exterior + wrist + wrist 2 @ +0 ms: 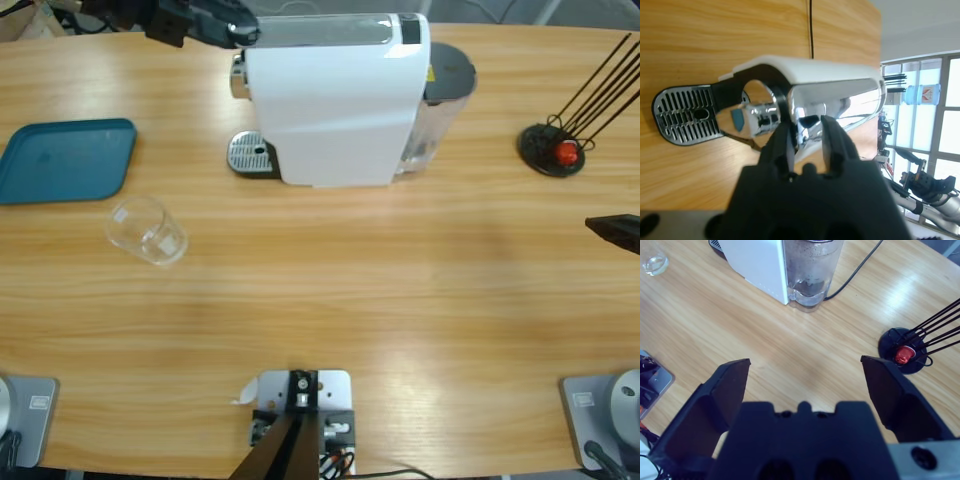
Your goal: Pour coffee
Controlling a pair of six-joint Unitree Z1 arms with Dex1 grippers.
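Clear glass (pixel 148 230) beside teal tray (pixel 66 160)

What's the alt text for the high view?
A white coffee machine stands at the wooden table's far edge, the left end effector at its top. An empty glass stands beside a teal tray; a red capsule sits in a black rack.

I'm working in what looks like a robotics lab or office test room: a long wooden table (pixel 330 300) carries a white capsule coffee machine (pixel 335 95) with its black cable running off. Through my left wrist view I see tall windows (pixel 940 120) and another robot arm (pixel 927 192) standing beyond.
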